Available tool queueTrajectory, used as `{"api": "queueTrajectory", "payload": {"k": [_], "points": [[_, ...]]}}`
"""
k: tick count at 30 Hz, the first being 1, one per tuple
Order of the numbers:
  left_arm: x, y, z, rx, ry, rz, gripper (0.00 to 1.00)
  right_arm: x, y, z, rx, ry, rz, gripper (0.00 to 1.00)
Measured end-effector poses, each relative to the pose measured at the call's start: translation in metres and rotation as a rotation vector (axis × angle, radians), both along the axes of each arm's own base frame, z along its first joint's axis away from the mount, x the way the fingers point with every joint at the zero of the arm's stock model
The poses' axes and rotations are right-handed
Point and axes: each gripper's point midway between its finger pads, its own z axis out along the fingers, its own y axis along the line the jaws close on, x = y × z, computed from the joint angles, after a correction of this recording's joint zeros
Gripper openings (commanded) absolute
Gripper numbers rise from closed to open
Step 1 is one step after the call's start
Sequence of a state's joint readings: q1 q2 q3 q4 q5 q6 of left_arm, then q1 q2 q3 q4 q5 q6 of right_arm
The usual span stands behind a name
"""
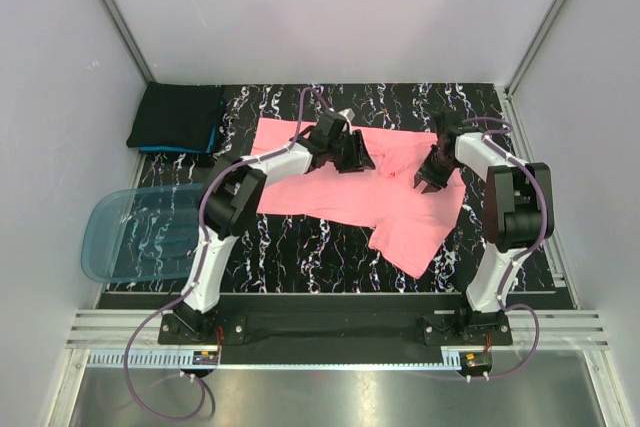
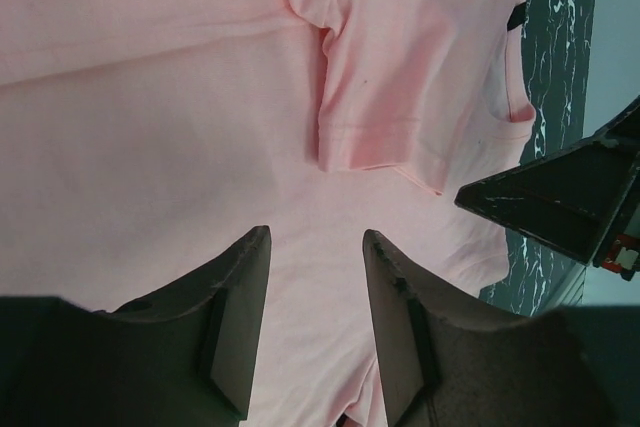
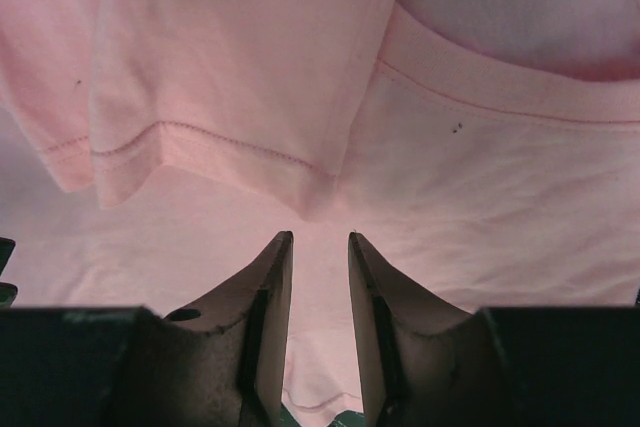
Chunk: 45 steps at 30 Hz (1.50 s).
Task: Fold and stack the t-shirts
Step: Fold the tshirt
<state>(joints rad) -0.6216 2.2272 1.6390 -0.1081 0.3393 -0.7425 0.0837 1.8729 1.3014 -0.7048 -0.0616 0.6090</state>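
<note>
Item: salmon-pink t-shirt (image 1: 305,197), soft knit, stitched hems, banded collar; lies rumpled mid-table (image 1: 300,262) on black marbled surface, one sleeve doubled inward.
My left gripper (image 2: 315,247): over it, fingers parted.
My right gripper (image 3: 320,242): narrow gap beside collar; hold cannot be told.
Black and teal t-shirts (image 1: 178,117): flat pile, far-left corner.

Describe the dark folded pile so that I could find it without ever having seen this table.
Start at the black, white-veined tabletop and go to its far left corner, beyond the translucent blue tub. There lies the folded pile of t-shirts: flat, squared off, black with a teal-blue edge showing at its near side. Unlike the pink t-shirt spread out mid-table, it is dark and neatly folded.
</note>
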Motion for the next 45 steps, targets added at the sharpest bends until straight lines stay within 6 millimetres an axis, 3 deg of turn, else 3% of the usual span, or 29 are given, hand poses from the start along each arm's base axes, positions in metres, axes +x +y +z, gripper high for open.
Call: {"api": "queueTrajectory", "payload": {"k": [19, 30, 33, 45], "points": [[0.007, -0.029, -0.008, -0.043, 0.004, -0.017, 0.48, 0.006, -0.002, -0.018, -0.014, 0.013, -0.03, 0.32], [0.004, -0.033, -0.014, -0.044, 0.019, -0.017, 0.47, 0.007, -0.008, -0.021, -0.047, 0.017, -0.045, 0.0], [0.004, -0.036, -0.012, -0.048, 0.019, -0.017, 0.42, 0.008, -0.009, -0.02, -0.053, 0.016, -0.046, 0.0], [0.008, -0.039, -0.014, -0.046, 0.031, -0.013, 0.44, 0.003, -0.013, -0.012, -0.078, 0.018, -0.024, 0.0]]}}
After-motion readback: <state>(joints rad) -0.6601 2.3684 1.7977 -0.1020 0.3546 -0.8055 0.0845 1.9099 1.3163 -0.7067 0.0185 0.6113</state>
